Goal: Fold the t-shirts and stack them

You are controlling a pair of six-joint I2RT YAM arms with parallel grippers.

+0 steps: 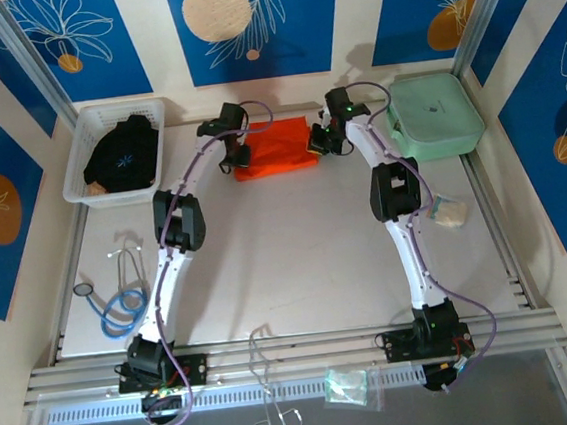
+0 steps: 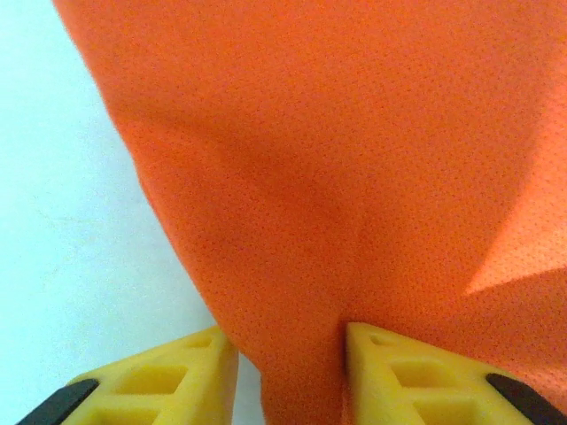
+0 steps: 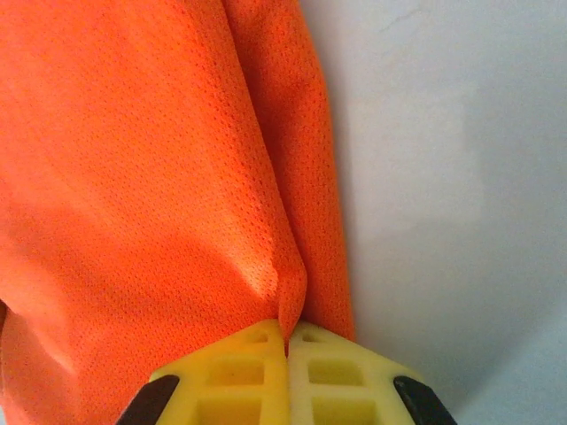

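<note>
The orange t-shirt (image 1: 273, 145) lies as a folded bundle at the back middle of the table. My left gripper (image 1: 241, 158) stands at its left end. In the left wrist view the yellow fingers (image 2: 182, 372) are apart around a fold of the orange t-shirt (image 2: 354, 159), with a gap beside the left finger, so the left gripper (image 2: 291, 354) is open. My right gripper (image 1: 315, 141) is at the bundle's right end. In the right wrist view the right gripper (image 3: 288, 335) is shut on a pinched ridge of the orange t-shirt (image 3: 159, 177). The black t-shirt (image 1: 125, 155) lies crumpled in a white basket (image 1: 113, 110).
A mint-green hard case (image 1: 433, 116) stands at the back right, close to the right arm. A stethoscope (image 1: 119, 299) lies at the left, a small packet (image 1: 448, 213) at the right. Forceps (image 1: 271, 394) and a plastic bag (image 1: 347, 385) sit at the near edge.
</note>
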